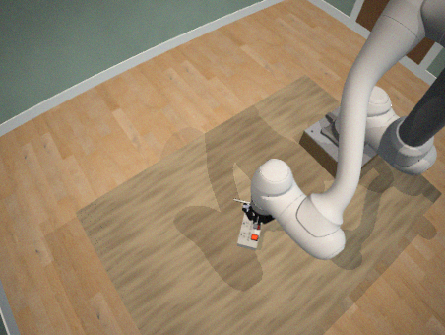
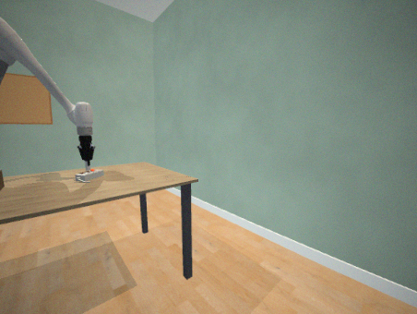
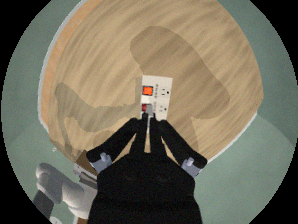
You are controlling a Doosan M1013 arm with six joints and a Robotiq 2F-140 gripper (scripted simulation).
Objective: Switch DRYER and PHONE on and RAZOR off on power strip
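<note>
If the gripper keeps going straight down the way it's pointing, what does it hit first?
Most likely the power strip. The shut gripper points down at the table, its tips over the strip's middle by a red switch. Whether they already touch cannot be told.

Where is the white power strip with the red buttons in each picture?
Top: power strip lies mid-table, just below centre, partly under the arm's wrist.
Exterior: power strip is far left, on the table under the shut tool.
Wrist: power strip sits centre, just above the fingertips.
Shared landmark: the tool points straight down at its middle.
</note>
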